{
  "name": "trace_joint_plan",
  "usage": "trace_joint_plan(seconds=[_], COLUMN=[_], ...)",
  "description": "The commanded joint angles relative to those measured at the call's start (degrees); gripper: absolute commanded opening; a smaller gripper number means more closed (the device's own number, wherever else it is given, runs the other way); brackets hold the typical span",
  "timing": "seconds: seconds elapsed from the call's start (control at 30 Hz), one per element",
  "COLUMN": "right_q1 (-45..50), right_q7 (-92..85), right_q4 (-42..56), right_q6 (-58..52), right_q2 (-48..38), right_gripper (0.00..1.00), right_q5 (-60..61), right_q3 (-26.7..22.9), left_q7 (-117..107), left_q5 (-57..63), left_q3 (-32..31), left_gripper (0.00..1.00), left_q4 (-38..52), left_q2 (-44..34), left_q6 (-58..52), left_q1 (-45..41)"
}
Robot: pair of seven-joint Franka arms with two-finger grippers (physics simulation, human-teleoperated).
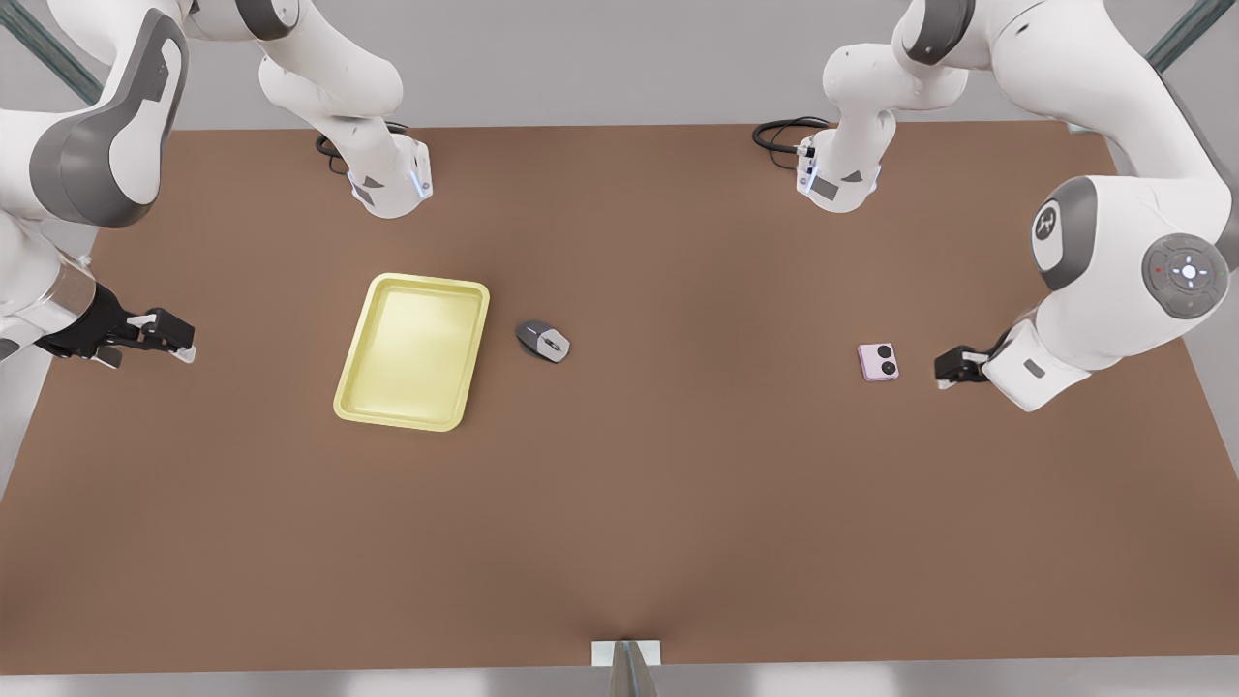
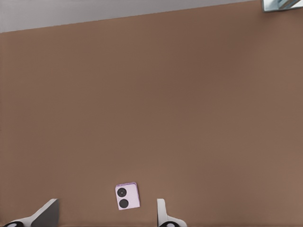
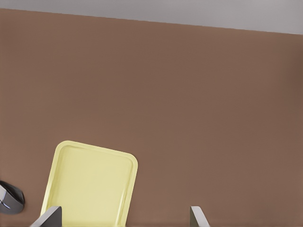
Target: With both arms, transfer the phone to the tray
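The pale pink phone lies flat on the brown table toward the front view's right, its two black lenses facing up. My left gripper hovers just beyond it at the front view's right, open; in the left wrist view the phone sits just ahead of the spread fingers, nearer one of them. The pale yellow tray rests left of centre with nothing in it. My right gripper waits open at the front view's far left, apart from the tray.
A grey computer mouse lies just right of the tray, between it and the phone; it also appears at the edge of the right wrist view. The two arm bases stand at the table's far edge.
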Motion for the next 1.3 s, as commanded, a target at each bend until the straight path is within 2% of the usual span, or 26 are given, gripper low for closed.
trace_joint_plan(seconds=[0.0,0.1,0.17,0.2,0.23,0.33,0.5,0.73,0.9,1.27], right_q1=[0.0,0.0,0.0,0.0,0.0,0.0,0.0,0.0,0.0,0.0], right_q7=[-1.74,-1.74,-1.74,-1.74,-1.74,-1.74,-1.74,-1.74,-1.74,-1.74], right_q4=[0.03,0.03,0.03,0.03,0.03,0.03,0.03,0.03,0.03,0.03], right_q6=[-0.04,-0.04,-0.04,-0.04,-0.04,-0.04,-0.04,0.04,0.04,0.04], right_q2=[-0.07,-0.07,-0.07,-0.07,-0.07,-0.07,-0.07,-0.07,-0.07,-0.07], right_gripper=[1.0,1.0,1.0,1.0,1.0,1.0,1.0,1.0,1.0,1.0], right_q5=[0.04,0.04,0.04,0.04,0.04,0.04,0.04,0.04,0.04,0.12], right_q3=[0.06,-0.03,-0.03,-0.03,0.06,-0.03,0.06,-0.03,0.06,-0.03], left_q7=[0.54,-3.42,-3.86,-3.86,-7.28,-12.03,-12.03,-8.26,1.5,3.44], left_q5=[1.23,1.14,0.7,-1.23,-1.93,-1.93,-2.02,-1.85,-1.58,-1.32], left_q3=[-0.04,-0.04,0.22,0.39,0.39,0.39,1.54,4.08,5.49,6.72], left_gripper=[1.0,1.0,1.0,1.0,1.0,1.0,1.0,1.0,1.0,1.0], left_q4=[0.02,-2.61,-16.74,-29.84,-37.5,-52.53,-68.7,-77.41,-77.32,-77.32], left_q2=[-0.06,0.99,-2.52,-7.44,-9.99,-14.48,-14.65,-14.48,-10.79,-6.83], left_q6=[-0.05,0.48,10.05,20.68,27.63,40.73,60.42,68.16,70.18,72.46], left_q1=[0.03,-0.32,-0.32,-0.32,-0.32,-0.32,-0.32,-0.32,-0.32,-0.32])
